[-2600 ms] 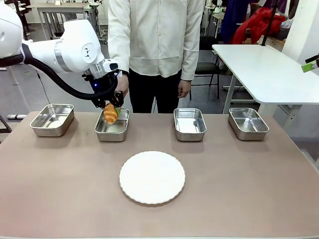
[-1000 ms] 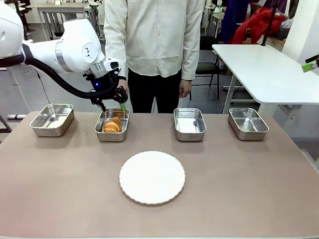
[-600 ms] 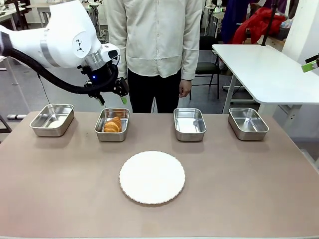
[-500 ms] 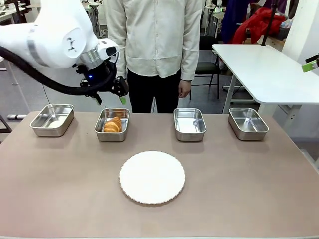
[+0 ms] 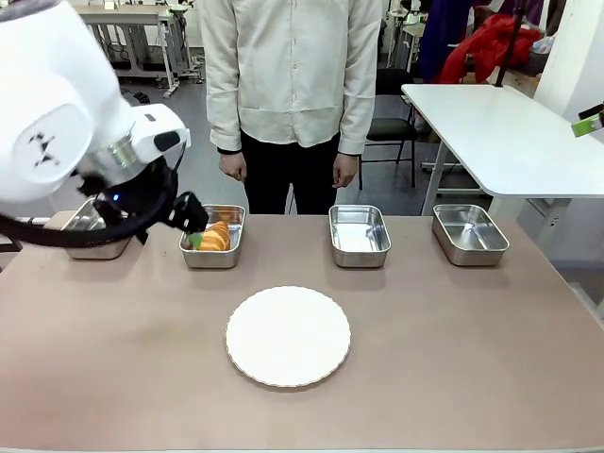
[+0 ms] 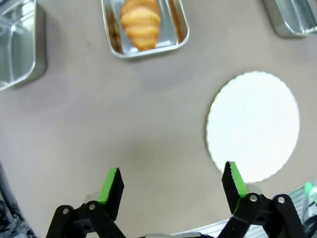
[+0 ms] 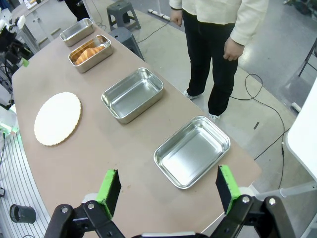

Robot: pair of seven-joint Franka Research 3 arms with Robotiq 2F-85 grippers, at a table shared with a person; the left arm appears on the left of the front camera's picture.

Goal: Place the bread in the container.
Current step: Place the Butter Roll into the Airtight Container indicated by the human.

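Note:
The bread (image 5: 216, 236), a golden-brown croissant, lies in the container (image 5: 209, 261), the second steel tray from the left. My left gripper (image 5: 172, 231) is open and empty, drawn back to the near left of that tray. In the left wrist view the bread (image 6: 141, 22) rests in the container (image 6: 148, 49) far ahead of the open left gripper (image 6: 171, 178), which hangs over bare table. My right gripper (image 7: 168, 191) is open and empty, high above the table's end; from there the bread (image 7: 89, 50) shows in its container (image 7: 95, 59).
A round white plate (image 5: 288, 336) lies in the table's middle. Empty steel trays stand at the far left (image 5: 97, 247), centre right (image 5: 360, 235) and far right (image 5: 469, 233). A person (image 5: 293, 85) stands behind the table, hands hanging at the sides.
My left gripper released the bread into the second tray, then lifted and pulled back toward the near left. The bread stays in the tray.

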